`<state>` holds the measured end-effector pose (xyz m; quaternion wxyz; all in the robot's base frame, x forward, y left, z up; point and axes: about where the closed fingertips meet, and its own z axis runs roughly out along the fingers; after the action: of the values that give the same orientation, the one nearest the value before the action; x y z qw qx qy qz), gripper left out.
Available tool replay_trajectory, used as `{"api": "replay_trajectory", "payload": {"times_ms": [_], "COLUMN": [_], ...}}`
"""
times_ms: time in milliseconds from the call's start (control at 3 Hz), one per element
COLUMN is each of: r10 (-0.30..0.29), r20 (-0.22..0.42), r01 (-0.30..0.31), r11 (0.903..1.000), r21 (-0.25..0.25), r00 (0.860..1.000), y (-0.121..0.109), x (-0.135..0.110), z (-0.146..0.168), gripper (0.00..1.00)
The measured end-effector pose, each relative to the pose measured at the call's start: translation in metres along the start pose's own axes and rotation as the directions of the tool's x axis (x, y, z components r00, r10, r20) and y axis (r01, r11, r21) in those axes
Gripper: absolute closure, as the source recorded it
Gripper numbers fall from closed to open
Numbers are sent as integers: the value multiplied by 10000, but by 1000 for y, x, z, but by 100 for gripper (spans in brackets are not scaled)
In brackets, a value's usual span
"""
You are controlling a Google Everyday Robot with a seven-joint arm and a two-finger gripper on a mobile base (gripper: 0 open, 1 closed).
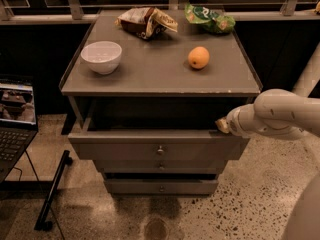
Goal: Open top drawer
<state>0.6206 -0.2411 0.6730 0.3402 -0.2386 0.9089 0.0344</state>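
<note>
The top drawer is a wide grey panel with a small round metal knob at its centre. It stands pulled out from the cabinet, with a dark gap behind its front. The gripper is at the end of the white arm, at the drawer's upper right corner, touching the top edge of the front. Two narrower grey drawers sit below, the bottom one slightly open.
On the cabinet top are a white bowl, an orange, a brown snack bag and a green snack bag. An open laptop stands at the left. A black bar lies on the speckled floor.
</note>
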Motion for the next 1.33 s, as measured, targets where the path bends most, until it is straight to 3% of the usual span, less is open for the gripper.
{"api": "replay_trajectory", "payload": {"times_ms": [333,1333], "r10": [0,4], "r20": [0,-788], "r01": [0,-80], "r11": [10000,9954], "r21": [0,-958], "r00": [10000,9969], "y": [0,22], "x": [0,33], "z": [0,6], "gripper": [100,100]}}
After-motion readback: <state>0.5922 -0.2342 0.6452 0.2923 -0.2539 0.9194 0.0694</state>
